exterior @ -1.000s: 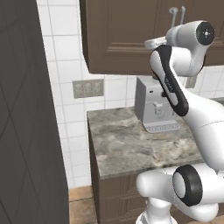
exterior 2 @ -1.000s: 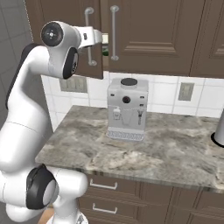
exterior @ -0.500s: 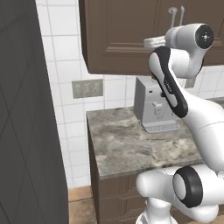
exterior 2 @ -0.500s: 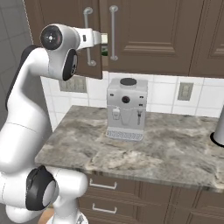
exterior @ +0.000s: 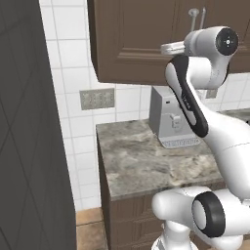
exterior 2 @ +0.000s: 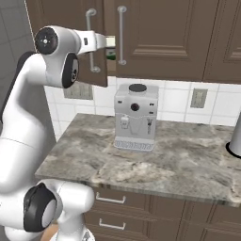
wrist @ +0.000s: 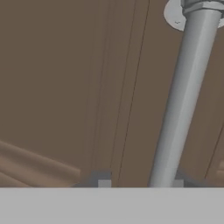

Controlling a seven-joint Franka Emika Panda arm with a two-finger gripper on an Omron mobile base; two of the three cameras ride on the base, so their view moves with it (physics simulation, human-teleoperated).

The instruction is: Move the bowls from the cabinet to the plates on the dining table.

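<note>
The cabinet (exterior 2: pixel 164 37) is dark brown, with panelled doors, and hangs above the counter. My gripper (exterior 2: pixel 112 42) reaches up to its doors, beside the silver bar handles (exterior 2: pixel 121 33). In the hand view one handle (wrist: pixel 183 96) runs down the door panel (wrist: pixel 52 87) and passes between my two fingertips, close to the right fingertip (wrist: pixel 177 183). A gap stays on the left side, so my gripper (wrist: pixel 140 183) stands open around the bar. From the left base view my gripper (exterior: pixel 166 47) sits against the cabinet's (exterior: pixel 136 39) lower edge. The bowls are hidden behind the doors. The plates and the dining table are out of view.
A silver coffee machine (exterior 2: pixel 135 115) stands on the mottled stone counter (exterior 2: pixel 179 160) under the cabinet. A tall dark unit (exterior: pixel 29 122) closes off the left side. Wall sockets (exterior 2: pixel 199 98) sit on the white tiles. A grey cylinder (exterior 2: pixel 235 141) shows at the right edge.
My hand has stayed at the cabinet handle, shifting only very slightly to the left. The left cabinet door has swung a little further open. Nothing else moved.
</note>
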